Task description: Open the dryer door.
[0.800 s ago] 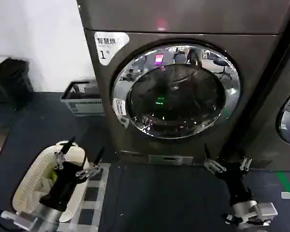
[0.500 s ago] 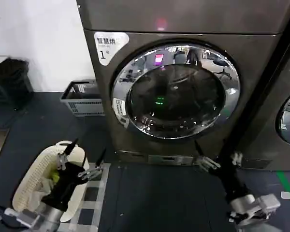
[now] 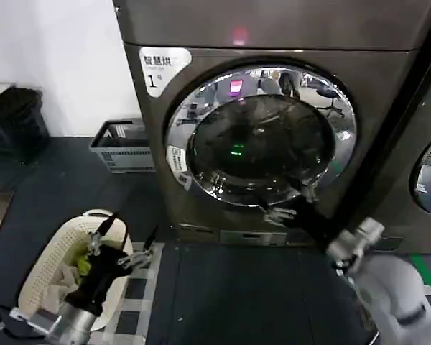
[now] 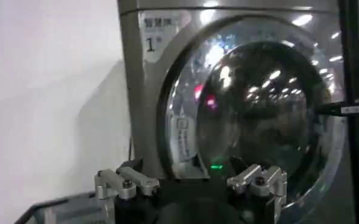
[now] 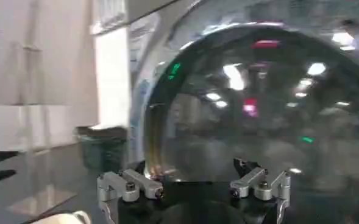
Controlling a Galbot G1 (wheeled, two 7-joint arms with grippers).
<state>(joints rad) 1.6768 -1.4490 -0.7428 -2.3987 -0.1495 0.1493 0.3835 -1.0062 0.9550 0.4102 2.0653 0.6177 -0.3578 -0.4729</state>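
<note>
The right gripper (image 3: 291, 203) was seen raised to the lower right of the dryer door (image 3: 261, 134), fingers spread wide, nothing held, tips just at the chrome rim; actual contact could not be confirmed. In the right wrist view the open fingers (image 5: 130, 185) were framed right against the dark glass. The left gripper (image 3: 121, 242) was parked low over a white basket (image 3: 47, 269) on the floor, well apart from the door, fingers also spread and empty. The door was shut, flush in the front of the dark grey machine (image 3: 388, 86) with the "1" label (image 3: 160, 68).

Risks as judged: no handle or recess could be made out, so the rim may be caught at the wrong spot. Fingers could slide off the smooth chrome. A pull off the hinge arc could leave the latch engaged. Tips pushed at the glass would press the door shut.
</note>
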